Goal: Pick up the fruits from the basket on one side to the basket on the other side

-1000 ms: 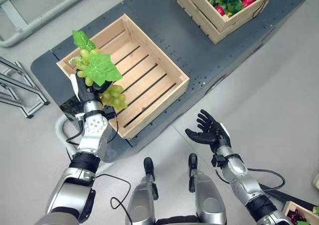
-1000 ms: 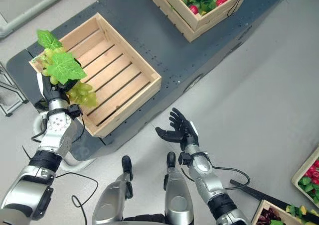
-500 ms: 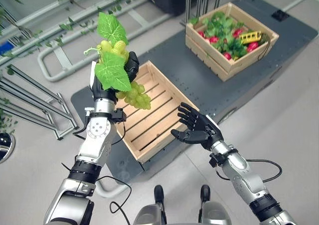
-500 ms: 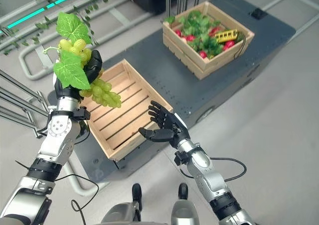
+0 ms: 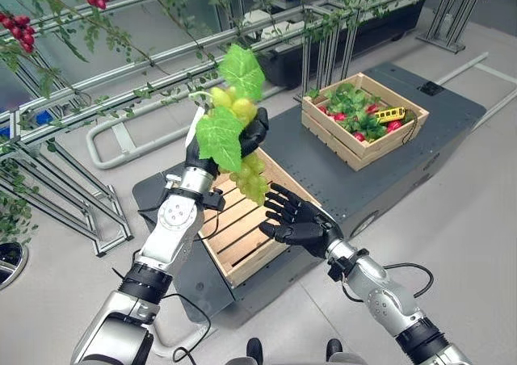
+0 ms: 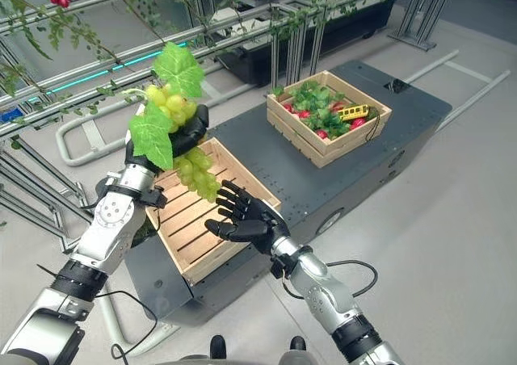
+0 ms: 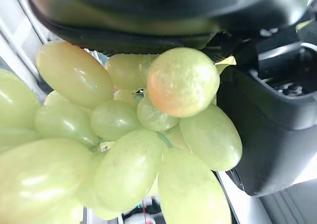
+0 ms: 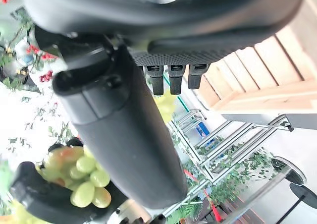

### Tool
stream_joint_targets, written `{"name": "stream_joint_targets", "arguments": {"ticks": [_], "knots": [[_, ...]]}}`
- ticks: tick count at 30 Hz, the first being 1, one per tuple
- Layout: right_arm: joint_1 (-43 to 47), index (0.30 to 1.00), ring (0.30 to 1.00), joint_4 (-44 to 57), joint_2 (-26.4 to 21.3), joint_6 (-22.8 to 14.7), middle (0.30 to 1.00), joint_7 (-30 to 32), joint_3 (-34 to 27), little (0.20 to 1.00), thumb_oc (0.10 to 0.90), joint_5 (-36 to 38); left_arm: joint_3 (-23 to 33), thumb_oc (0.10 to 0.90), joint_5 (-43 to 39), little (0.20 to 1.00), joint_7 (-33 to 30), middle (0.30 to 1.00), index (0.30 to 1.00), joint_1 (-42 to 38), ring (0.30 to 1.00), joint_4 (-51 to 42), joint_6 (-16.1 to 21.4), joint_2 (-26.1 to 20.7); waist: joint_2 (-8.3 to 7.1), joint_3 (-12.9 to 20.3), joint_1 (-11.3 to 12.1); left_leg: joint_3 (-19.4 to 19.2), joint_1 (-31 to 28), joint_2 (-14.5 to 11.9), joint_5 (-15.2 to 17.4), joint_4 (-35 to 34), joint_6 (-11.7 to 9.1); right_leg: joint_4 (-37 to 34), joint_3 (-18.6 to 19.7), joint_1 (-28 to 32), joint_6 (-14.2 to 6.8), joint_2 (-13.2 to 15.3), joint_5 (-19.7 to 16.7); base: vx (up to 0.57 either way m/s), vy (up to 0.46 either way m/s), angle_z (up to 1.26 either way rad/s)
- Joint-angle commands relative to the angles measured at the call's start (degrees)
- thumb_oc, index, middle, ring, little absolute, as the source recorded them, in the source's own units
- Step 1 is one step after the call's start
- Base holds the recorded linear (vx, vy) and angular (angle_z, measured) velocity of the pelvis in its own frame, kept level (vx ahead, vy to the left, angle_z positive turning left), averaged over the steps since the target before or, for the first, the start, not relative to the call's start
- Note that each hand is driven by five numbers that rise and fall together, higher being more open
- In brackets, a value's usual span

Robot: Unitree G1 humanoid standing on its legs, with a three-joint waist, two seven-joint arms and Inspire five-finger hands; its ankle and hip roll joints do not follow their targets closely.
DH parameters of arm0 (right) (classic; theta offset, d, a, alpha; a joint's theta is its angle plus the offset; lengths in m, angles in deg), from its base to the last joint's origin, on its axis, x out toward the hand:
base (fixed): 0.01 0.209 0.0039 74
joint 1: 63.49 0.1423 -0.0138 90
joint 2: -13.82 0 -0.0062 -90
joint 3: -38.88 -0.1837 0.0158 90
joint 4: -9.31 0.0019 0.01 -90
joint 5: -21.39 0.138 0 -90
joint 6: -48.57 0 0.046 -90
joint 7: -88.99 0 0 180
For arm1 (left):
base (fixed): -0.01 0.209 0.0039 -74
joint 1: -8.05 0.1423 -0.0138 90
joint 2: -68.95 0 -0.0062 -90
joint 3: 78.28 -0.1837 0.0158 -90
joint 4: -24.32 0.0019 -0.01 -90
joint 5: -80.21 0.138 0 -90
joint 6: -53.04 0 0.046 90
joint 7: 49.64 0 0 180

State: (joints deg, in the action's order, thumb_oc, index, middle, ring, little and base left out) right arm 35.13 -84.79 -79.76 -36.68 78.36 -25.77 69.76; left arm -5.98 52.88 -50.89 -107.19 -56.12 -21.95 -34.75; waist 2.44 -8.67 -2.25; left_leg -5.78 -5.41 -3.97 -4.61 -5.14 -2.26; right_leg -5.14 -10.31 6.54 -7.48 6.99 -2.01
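Metal rails strung with vines [image 5: 97, 26] run along the far side, behind a dark counter [image 5: 452, 111] carrying two wooden crates. Raised over the near, empty crate [image 5: 242, 224], the left robot hand [image 5: 242, 135] has its fingers curled round green grapes [image 5: 230, 127] with leaves; the bunch's tail hangs down. Just below it, the right robot hand [image 5: 300, 224] waits palm sideways, fingers spread and holding nothing. Far right, the full crate [image 5: 363, 115] holds red fruit and greenery.
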Motion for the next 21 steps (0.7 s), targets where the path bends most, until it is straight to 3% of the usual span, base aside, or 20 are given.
{"name": "stream_joint_targets", "arguments": {"ticks": [1, 6, 21], "knots": [[4.9, 0.900, 0.900, 5.0, 4.2, -2.9, 0.900, -3.5, -0.1, 0.900, 0.800, 5.4, 0.6, 0.400, -1.6, 0.300, 2.7, 0.300, 0.300, -8.5, 0.300, 1.1, 3.1, 0.9, -0.85, 6.6, 0.1, 1.4, -2.0, 2.4, 5.1, 0.1, 1.9, 0.1, -1.4, 2.9, 4.3, 0.1, 1.5, 0.03, -0.030, 0.00], [7.4, 0.900, 0.900, 5.0, 4.7, -3.0, 0.900, -3.1, 0.3, 0.900, 0.800, 5.0, -1.7, 0.400, -2.8, 0.300, 8.1, 0.300, 0.300, -8.7, 0.300, 1.8, 0.0, 1.6, -1.04, 7.2, 0.4, 1.3, -2.5, 2.0, 5.2, 0.1, 1.8, 0.1, -1.2, 3.3, 4.4, 0.0, 1.7, 0.00, 0.000, 0.00], [12.6, 0.900, 0.900, 3.8, 4.7, -0.9, 0.900, -2.8, 1.6, 0.900, 0.800, 9.8, -4.3, 0.400, -5.3, 0.300, 15.0, 0.300, 0.300, -8.8, 0.300, 2.4, -3.3, 1.4, -1.71, 8.0, 1.7, 1.4, -2.5, 1.4, 5.0, 0.1, 1.6, 0.1, -2.0, 3.5, 4.2, 0.2, 1.7, 0.00, 0.000, 0.00]]}}
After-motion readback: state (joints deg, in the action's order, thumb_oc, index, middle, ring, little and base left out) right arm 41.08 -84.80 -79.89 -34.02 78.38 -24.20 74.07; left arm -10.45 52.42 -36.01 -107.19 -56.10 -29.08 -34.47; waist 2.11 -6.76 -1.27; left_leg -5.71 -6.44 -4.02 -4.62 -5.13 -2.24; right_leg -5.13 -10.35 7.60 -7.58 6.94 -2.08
